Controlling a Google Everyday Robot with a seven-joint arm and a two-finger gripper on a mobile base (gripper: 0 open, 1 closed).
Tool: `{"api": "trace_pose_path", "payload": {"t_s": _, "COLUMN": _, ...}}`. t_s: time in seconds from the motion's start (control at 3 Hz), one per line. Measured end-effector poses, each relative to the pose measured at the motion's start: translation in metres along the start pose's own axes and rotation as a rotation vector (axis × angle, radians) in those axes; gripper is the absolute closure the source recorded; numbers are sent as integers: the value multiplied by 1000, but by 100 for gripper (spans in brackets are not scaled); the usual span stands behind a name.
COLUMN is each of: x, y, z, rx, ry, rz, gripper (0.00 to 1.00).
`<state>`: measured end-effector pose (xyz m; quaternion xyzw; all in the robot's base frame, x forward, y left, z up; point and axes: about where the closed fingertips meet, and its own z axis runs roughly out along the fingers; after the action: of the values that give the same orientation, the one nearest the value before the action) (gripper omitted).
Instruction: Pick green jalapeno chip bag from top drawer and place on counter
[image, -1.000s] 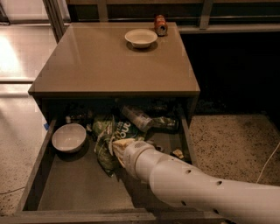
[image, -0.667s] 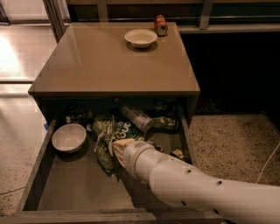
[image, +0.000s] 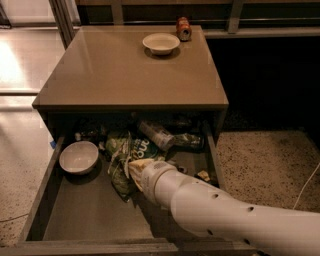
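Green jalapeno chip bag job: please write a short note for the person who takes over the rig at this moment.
Hand: down inside the open top drawer, at the green jalapeno chip bag; the grip cannot be confirmed.
Bag: lies mid-drawer, right of a white bowl.
Counter: a second bowl and a can stand at its back.
Done: drawer open, hand at the bag.
Left: secure the grasp, lift the bag out, place it on the counter.

Crumpled green jalapeno chip bag (image: 121, 159) in open top drawer (image: 85, 216), gripper (image: 136, 170) at it.
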<state>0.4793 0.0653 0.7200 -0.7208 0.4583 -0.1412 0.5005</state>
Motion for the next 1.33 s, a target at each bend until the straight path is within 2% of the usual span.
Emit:
{"api": "trace_pose_path", "payload": {"t_s": 0.33, "x": 0, "y": 0, "z": 0, "rx": 0, "ry": 0, "rz": 0, "gripper": 50}}
{"api": "trace_pose_path", "payload": {"t_s": 1.0, "x": 0, "y": 0, "z": 0, "rx": 0, "ry": 0, "rz": 0, "gripper": 4}}
{"api": "trace_pose_path", "payload": {"t_s": 1.33, "x": 0, "y": -1, "z": 0, "rx": 0, "ry": 1, "rz": -2, "gripper": 0}}
